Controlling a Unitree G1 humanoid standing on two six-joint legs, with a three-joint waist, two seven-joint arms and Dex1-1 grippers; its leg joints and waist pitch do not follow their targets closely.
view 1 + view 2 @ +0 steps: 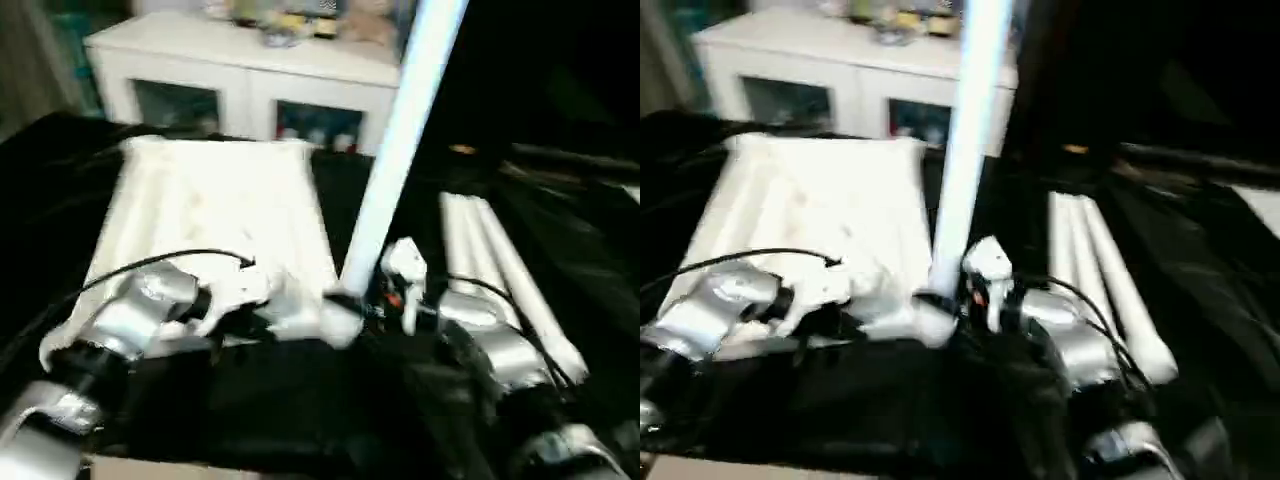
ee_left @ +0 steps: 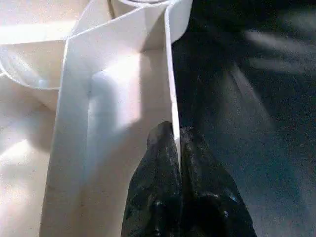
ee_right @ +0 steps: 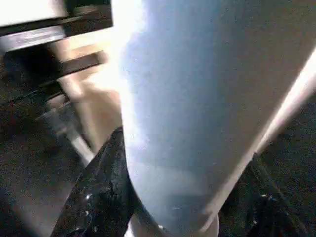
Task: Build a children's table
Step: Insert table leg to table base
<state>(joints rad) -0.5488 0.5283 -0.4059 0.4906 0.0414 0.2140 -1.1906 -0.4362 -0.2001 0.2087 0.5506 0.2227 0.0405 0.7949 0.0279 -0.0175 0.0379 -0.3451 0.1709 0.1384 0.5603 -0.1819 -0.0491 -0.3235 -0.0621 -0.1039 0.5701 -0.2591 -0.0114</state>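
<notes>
The left gripper (image 2: 177, 143) is pinching the upturned tabletop's rim (image 2: 170, 74); the right gripper (image 1: 375, 300) is clamping an upright leg (image 1: 400, 140), apparently over a corner socket. Keep it vertical while seating.

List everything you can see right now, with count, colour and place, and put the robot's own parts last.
table top: one, white, lying on the black surface at the robot's left, ribbed side up.
held leg: one, white tube, standing nearly upright at centre, lower end by the top's near right corner.
spare legs: a bundle, at least two, white, lying side by side at the right on the black surface.
cabinet: one, white with glass doors, behind the table top, small items on it.
black surface: one, under all the parts.
left gripper: one, black fingers pinched on a thin rib of the table top.
right gripper: one, black fingers around the held leg's lower end.
forearms: two, silver, near edge.
</notes>
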